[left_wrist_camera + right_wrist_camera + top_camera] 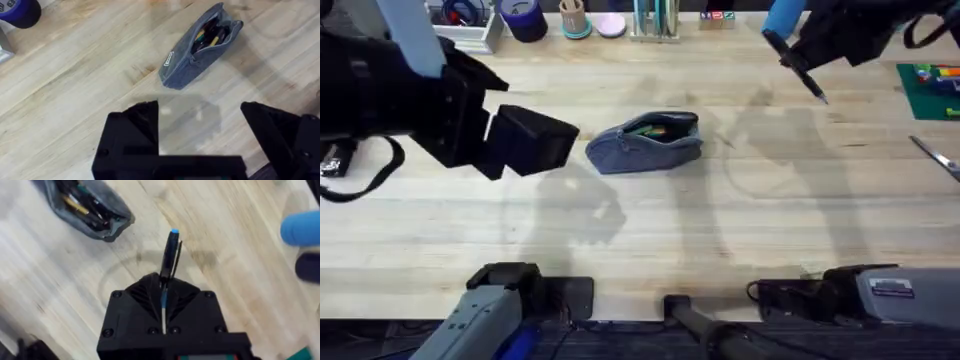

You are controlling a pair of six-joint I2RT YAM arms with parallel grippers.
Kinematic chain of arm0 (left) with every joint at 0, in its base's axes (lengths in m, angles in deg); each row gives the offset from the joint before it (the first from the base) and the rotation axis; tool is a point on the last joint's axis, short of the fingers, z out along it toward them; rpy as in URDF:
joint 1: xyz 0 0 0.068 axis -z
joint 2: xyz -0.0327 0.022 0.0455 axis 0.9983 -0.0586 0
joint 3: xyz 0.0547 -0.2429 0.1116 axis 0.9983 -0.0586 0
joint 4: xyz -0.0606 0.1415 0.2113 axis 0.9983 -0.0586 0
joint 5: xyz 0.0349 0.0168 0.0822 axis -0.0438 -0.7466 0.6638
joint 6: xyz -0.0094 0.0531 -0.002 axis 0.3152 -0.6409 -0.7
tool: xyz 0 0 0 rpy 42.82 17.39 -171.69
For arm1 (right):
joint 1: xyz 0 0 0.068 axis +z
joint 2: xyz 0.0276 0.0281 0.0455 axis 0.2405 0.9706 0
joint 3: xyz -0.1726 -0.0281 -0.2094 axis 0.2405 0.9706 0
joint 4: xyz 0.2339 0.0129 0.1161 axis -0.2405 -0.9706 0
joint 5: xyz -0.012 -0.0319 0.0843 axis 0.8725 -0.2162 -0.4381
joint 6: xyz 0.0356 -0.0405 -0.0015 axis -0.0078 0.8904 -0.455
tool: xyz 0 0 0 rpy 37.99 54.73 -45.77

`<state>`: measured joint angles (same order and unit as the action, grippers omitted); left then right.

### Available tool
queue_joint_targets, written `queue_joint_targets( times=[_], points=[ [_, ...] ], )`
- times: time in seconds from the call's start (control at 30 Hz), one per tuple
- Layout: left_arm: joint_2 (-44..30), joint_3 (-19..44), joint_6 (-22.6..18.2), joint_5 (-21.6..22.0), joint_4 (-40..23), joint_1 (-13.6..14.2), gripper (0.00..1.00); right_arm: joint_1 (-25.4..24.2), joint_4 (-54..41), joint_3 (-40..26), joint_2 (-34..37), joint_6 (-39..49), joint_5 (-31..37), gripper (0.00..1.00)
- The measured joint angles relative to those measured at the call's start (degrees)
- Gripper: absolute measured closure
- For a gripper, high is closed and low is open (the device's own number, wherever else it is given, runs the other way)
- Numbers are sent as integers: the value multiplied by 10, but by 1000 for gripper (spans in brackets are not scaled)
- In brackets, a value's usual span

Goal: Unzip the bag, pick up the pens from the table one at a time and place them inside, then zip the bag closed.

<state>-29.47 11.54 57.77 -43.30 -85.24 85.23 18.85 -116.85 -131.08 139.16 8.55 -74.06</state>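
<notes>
The bag (pixel 645 143) lies near the middle of the table (pixel 640 230), unzipped, its mouth gaping toward the far side. Through the opening I can see several pens already inside (pixel 210 39), dark barrels with a bit of yellow and green among them.

The right gripper (pixel 165 287) hangs in the air over the far right of the table, well apart from the bag, its jaws pressed together on a pen (pixel 170 255). That pen is black with a small blue tip and sticks straight out from between the fingers; from overhead it shows as a thin dark stick (pixel 800 68) slanting down toward the right side of the table.

The left gripper (pixel 200 127) hovers above the wood just left of the bag, touching nothing, its jaws spread wide with bare table between them. Overhead, it shows as a large dark block (pixel 530 140) close beside the bag's closed end.

Silver scissors (pixel 938 158) lie at the table's right edge, near a green mat (pixel 930 92).
</notes>
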Motion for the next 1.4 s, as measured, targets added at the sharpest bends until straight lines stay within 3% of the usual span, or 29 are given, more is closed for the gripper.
queue_joint_targets(
  times=[0.37, 0.77, 1.0, 1.4],
  points=[
    [0, 0, 0, 0, 0, 0, 6, 32, -4, 0, 0, 160, -16, 971],
    [0, 0, 0, 0, 0, 0, 5, 121, 39, 0, 0, 246, -19, 971],
    [0, 0, 0, 0, 0, 0, 6, 141, 39, 0, 0, 269, -22, 971],
    [0, 0, 0, 0, 0, 0, 6, 143, 40, 0, 0, 279, -115, 971]
  ],
)
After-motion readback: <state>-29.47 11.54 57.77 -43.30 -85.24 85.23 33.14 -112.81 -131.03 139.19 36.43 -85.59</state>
